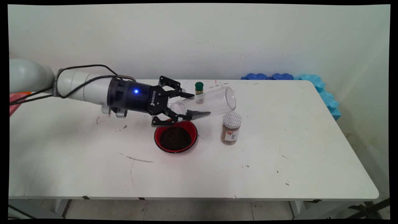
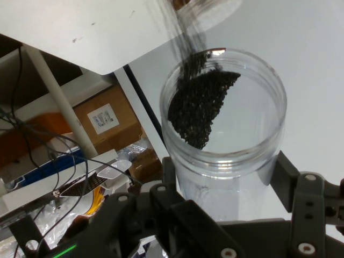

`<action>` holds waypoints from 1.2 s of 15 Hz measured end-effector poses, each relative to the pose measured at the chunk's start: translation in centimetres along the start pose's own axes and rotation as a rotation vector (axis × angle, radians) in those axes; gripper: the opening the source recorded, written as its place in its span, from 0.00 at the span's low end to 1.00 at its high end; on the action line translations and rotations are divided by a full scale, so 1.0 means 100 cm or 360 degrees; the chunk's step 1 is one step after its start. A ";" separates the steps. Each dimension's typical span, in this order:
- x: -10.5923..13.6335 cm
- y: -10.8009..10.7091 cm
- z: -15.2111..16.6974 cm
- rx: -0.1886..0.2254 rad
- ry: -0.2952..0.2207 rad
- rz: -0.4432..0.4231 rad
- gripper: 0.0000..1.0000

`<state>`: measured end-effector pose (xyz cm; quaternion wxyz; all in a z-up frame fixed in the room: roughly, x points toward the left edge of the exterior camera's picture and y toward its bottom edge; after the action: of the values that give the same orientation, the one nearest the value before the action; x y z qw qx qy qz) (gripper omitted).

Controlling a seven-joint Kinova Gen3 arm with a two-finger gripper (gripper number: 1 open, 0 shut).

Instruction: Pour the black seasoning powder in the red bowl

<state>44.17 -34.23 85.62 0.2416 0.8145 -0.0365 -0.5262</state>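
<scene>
Pincer (image 1: 181, 105) is clenched on the mouth end of a clear jar (image 1: 205, 104), held nearly level above the tabletop (image 1: 279, 149), so dark granules (image 2: 201, 105) collect along its lower side. A red bowl (image 1: 176, 136) of similar granules sits at the pincer's 6 o'clock. "ROBOTIQ" reads on the pincer. A white-capped spice jar (image 1: 231, 128) stands beside the bowl, its label illegible, perhaps orange-printed.

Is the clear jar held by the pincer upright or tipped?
Tipped. The clear jar lies nearly level in the pincer above the red bowl, dark grains gathered along its lower side.
</scene>
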 end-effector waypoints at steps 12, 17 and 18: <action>0.007 0.000 -0.006 0.0004 -0.0033 0.0032 0.00; 0.012 -0.001 -0.010 0.0001 -0.0049 0.0019 0.00; 0.013 -0.001 -0.011 -0.0002 -0.0055 0.0011 0.00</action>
<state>45.70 -34.17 84.85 0.2431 0.8050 -0.0431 -0.5395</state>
